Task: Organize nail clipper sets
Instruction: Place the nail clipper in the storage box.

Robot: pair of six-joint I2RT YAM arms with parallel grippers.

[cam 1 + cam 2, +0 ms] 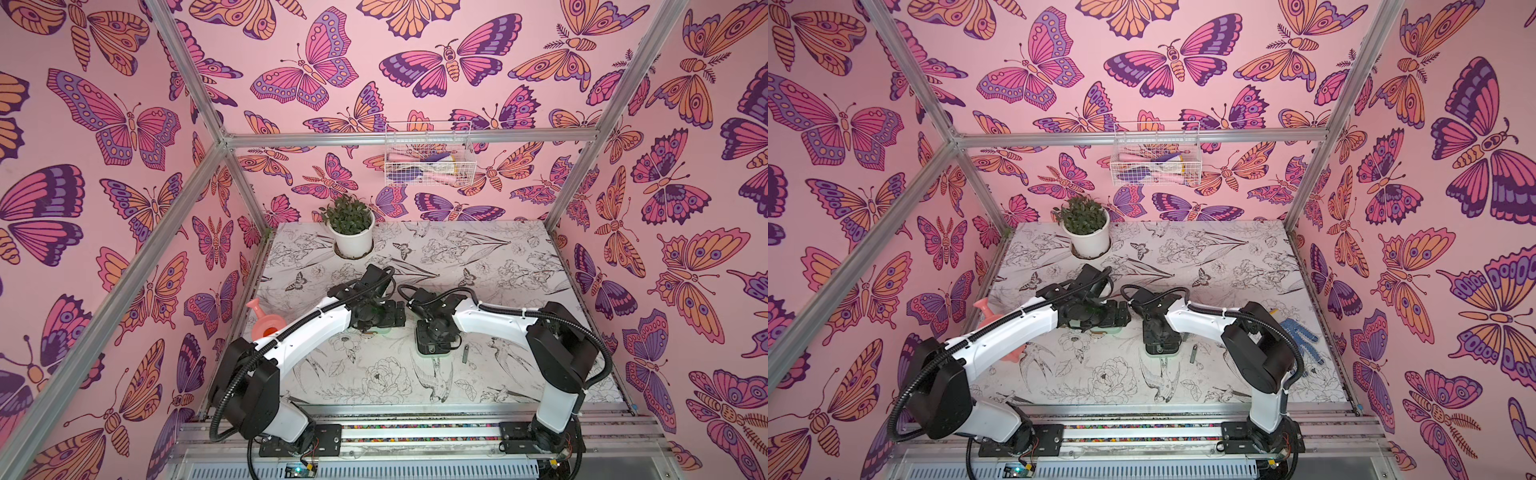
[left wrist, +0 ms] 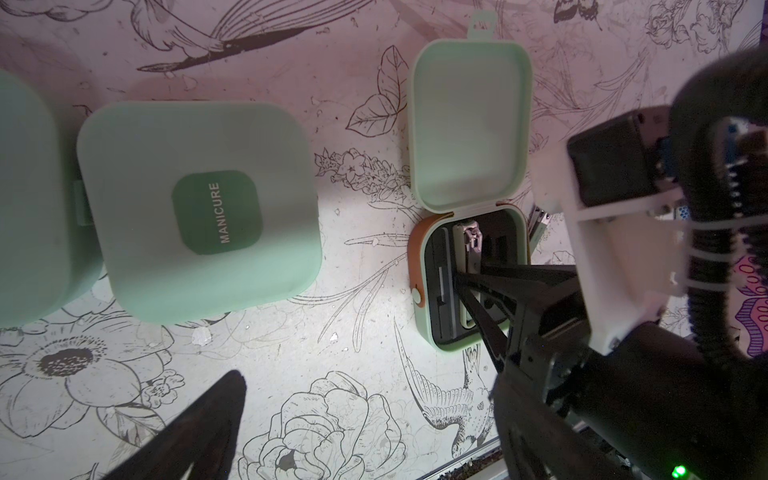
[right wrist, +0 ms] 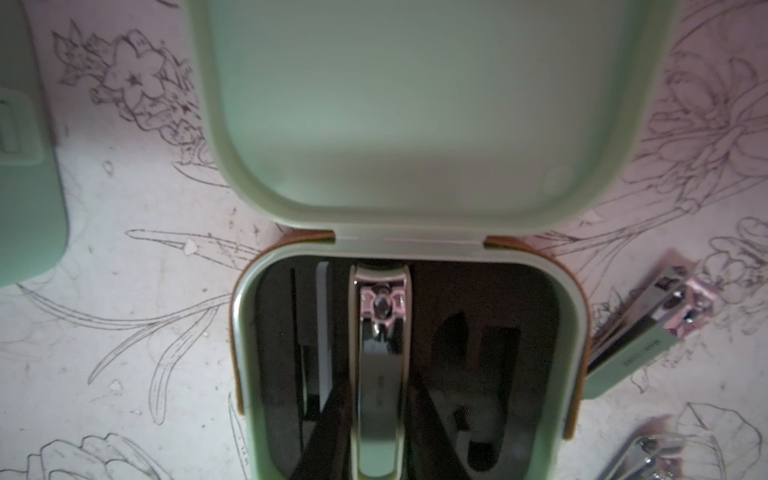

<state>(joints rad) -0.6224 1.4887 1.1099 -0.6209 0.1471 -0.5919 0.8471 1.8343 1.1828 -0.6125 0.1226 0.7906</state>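
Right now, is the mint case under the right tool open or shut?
Open. Its lid is swung back off the base, and the black slotted insert shows, with a clipper in it.

Soft-sheen plastic and bright metal all over this counter (image 2: pixel 291 340).
The closed case (image 2: pixel 199 208) reads as smooth matt mint plastic with a darker green label patch. The open case (image 3: pixel 415 124) shows the same satin plastic inside its lid, a tan leather-look band (image 2: pixel 415 257) round its base and a dull black insert (image 3: pixel 478 332). The clipper (image 3: pixel 380 374) in there flashes polished, mirror-bright metal with a matt green lever, and so does the loose clipper (image 3: pixel 648 332). The counter itself looks like matt printed sheet, scuffed and flecked.
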